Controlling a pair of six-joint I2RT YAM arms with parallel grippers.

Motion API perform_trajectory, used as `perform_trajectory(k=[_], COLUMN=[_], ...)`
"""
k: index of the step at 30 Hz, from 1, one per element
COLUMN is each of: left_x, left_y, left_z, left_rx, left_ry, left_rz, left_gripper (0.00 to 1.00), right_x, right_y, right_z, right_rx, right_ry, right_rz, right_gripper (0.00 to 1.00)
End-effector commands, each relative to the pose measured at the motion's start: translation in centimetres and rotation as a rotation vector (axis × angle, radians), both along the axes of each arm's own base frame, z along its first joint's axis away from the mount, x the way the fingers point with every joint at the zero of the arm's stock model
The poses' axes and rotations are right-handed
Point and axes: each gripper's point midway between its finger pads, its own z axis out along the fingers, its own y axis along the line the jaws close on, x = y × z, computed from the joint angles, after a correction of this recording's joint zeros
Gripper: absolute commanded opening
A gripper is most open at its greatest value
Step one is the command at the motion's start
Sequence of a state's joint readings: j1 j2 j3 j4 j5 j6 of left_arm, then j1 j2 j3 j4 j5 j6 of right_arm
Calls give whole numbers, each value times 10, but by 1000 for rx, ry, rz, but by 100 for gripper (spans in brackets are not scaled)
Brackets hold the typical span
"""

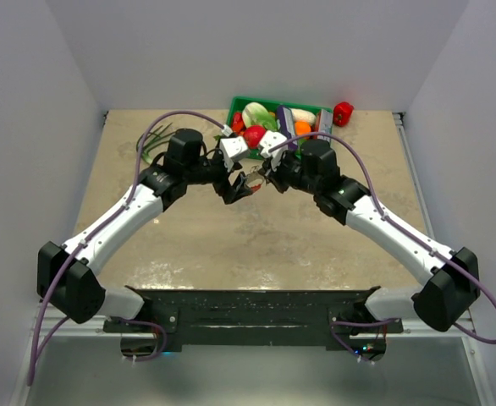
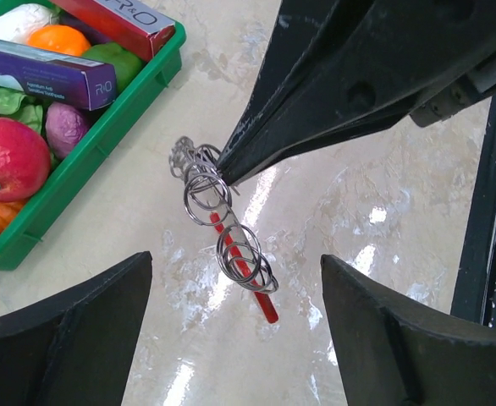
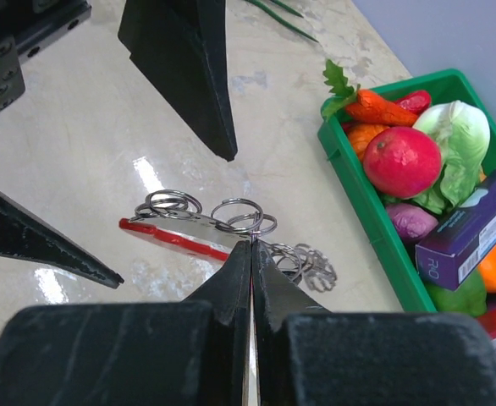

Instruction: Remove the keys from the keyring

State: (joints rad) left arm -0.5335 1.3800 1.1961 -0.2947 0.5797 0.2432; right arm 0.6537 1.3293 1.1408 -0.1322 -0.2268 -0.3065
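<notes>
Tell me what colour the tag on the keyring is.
Red. The tag shows best in the right wrist view.

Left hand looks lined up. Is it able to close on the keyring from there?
Probably yes. The left hand is open and straddles the keyring, which the shut right hand holds up by its tip. Nothing sits between the left fingers and the rings.

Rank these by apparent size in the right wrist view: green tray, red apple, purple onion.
1. green tray, though the frame cuts it off
2. red apple
3. purple onion, partly behind the purple box
</notes>
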Motion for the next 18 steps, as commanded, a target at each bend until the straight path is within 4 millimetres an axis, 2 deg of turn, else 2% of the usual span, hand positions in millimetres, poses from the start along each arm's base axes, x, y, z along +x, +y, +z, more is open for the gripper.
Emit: perform_trajectory(k=[1, 8, 11, 14, 15, 18], left_x=[-3, 5, 7, 7, 7, 8], left_y=[-5, -8, -8, -7, -6, -6], left_z=[9, 8, 9, 8, 8, 9], left_rx=[-29, -32, -31, -29, -27, -25], left_ry=[-19, -13, -19, -17, -18, -25], left_rz=[-23, 0, 7, 8, 10, 18], left_gripper=[85, 81, 75, 57, 47, 33], right_x=[-7, -22, -27, -28, -30, -31], right_y=[10, 17, 18, 18, 18, 18], right_z=[56, 59, 61, 63, 65, 66], right_rx=[137, 158, 168, 172, 175, 177], right_ry=[-85, -57, -52, -52, -53, -52], right_rz=[63, 136, 154, 160, 166, 172], right_gripper=[0, 0, 0, 0, 0, 0])
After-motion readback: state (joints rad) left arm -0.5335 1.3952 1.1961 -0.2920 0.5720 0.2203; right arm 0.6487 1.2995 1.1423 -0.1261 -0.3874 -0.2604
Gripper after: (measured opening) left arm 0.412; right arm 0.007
